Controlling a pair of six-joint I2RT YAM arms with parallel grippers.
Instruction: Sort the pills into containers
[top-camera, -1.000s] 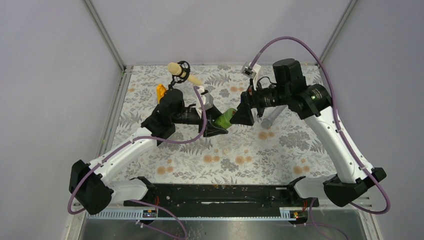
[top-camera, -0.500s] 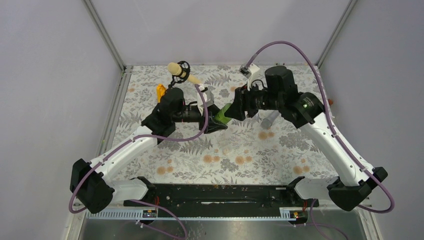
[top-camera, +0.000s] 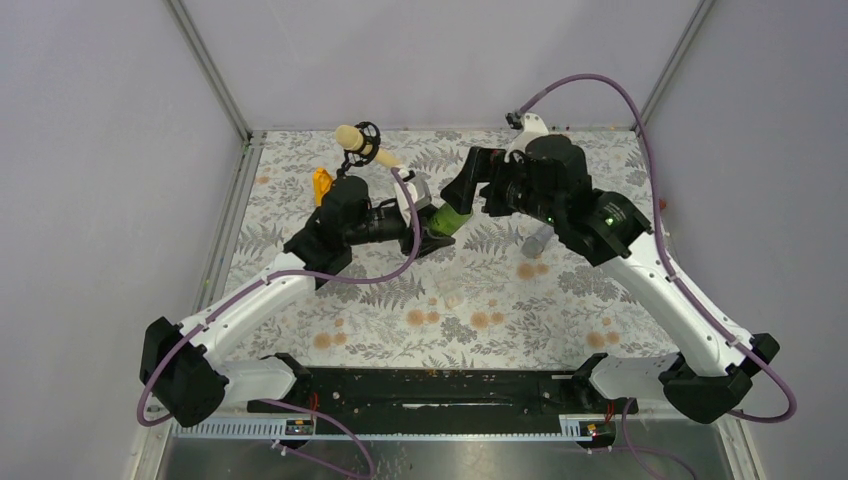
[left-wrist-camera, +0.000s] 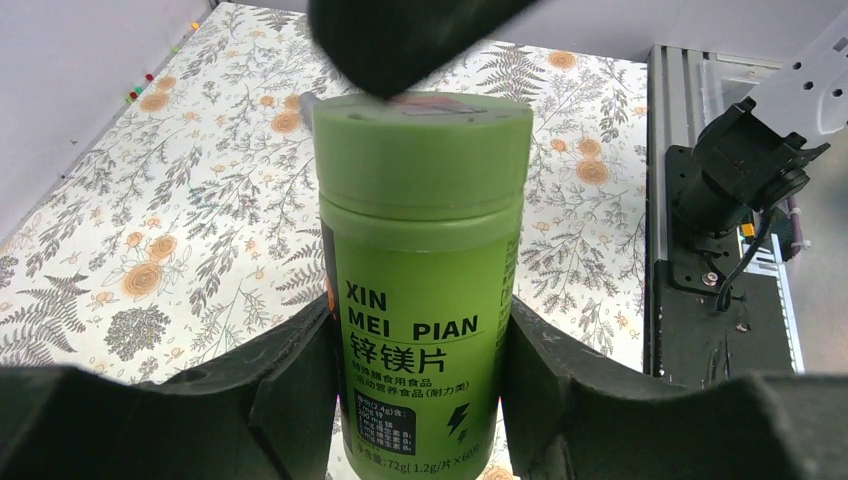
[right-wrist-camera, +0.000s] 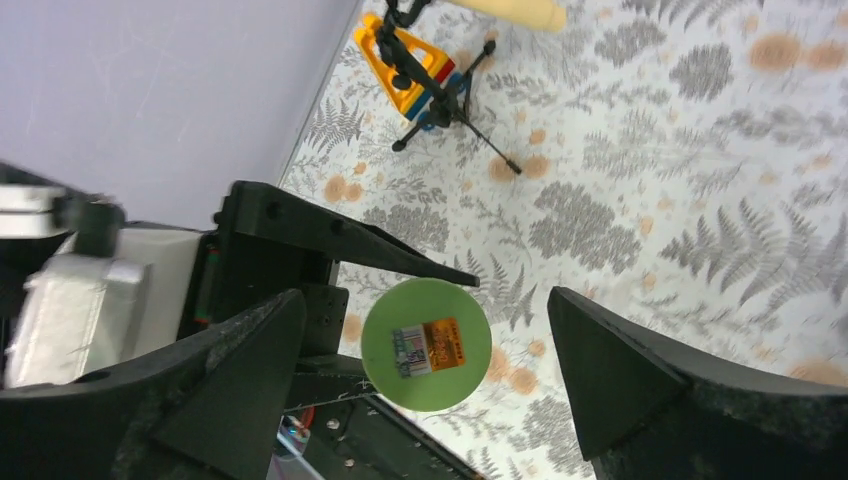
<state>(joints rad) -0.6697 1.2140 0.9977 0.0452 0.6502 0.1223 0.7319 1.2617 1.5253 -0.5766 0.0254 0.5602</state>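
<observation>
A green screw-cap bottle (top-camera: 450, 217) with black lettering is held off the mat, my left gripper (top-camera: 432, 230) shut on its lower body. In the left wrist view the bottle (left-wrist-camera: 420, 260) fills the space between both fingers (left-wrist-camera: 290, 390). My right gripper (top-camera: 472, 195) is open and straddles the cap end. The right wrist view shows the round green cap (right-wrist-camera: 425, 343) end-on, with a small sticker, between the right gripper (right-wrist-camera: 425, 300) fingers and with a gap on each side. No pills are in view. I cannot make out the containers on the patterned mat.
A cream foam-headed stick on a small black tripod (top-camera: 352, 140) stands at the back left, beside an orange-yellow object (top-camera: 321, 185). A pale grey tube (top-camera: 535, 240) lies partly under the right arm. A black rail (top-camera: 440, 385) runs along the near edge.
My right gripper has swung toward the back and onto the bottle's cap end; its fingers narrowed, then spread wide. The left gripper kept its hold and tilted the bottle slightly farther back.
</observation>
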